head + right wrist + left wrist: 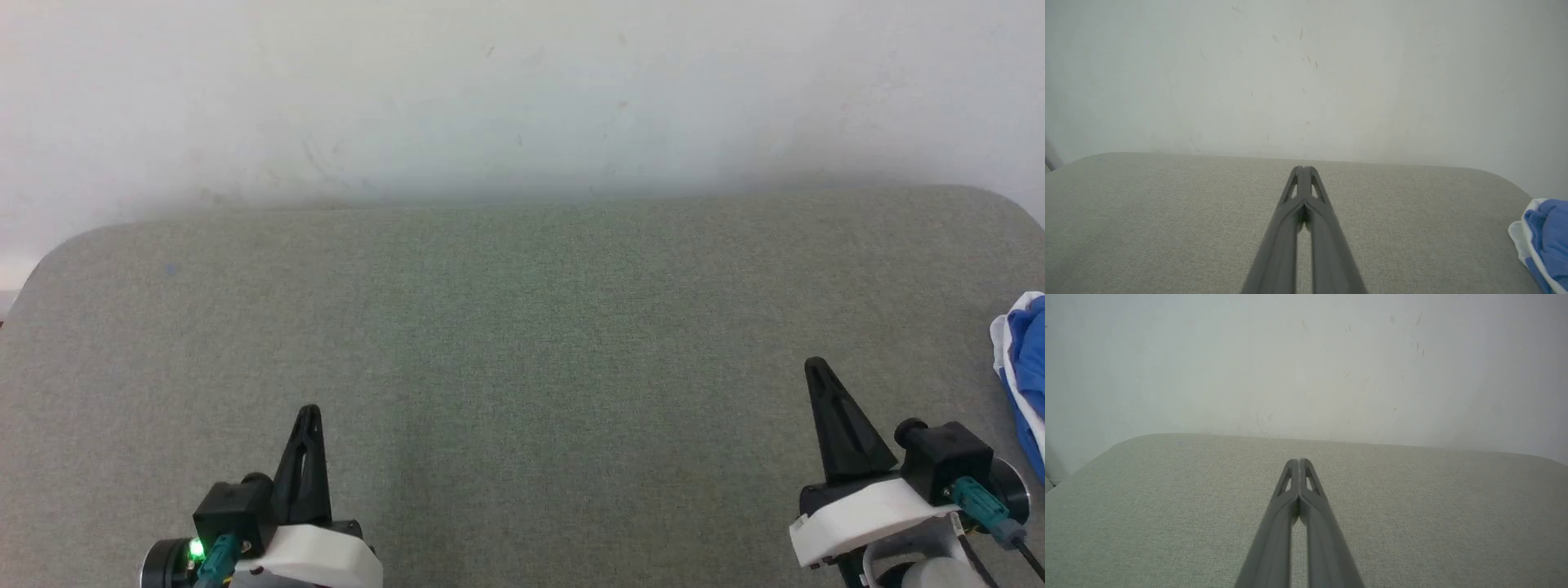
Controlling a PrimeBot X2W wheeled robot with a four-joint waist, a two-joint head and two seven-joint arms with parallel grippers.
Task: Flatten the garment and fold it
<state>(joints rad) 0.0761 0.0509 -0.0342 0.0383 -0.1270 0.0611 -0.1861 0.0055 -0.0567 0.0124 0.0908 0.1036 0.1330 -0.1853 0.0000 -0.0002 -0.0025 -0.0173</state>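
A broad bench (522, 327) covered in grey-green woven fabric, with rounded far corners, stands against a plain white wall (522, 82) marked by a few faint scuffs.

The left gripper (309, 415), two long dark fingers on a white and black wrist housing, sits at the lower left of the head view and hangs over the near part of the bench. Its own wrist view shows the two fingers pressed together at the tips with nothing between them.

The right gripper (816, 371), of the same build, is at the lower right and points up and slightly leftward in the head view. Its fingers likewise meet at the tips and hold nothing.

The garment (1024, 367), a bunched heap of soft white fabric with bright blue parts, lies on the bench at its far right side, cut off by the edge of the head view. It is to the right of the right gripper, apart from it and not touched by either gripper. Its print and neckband cannot be made out.
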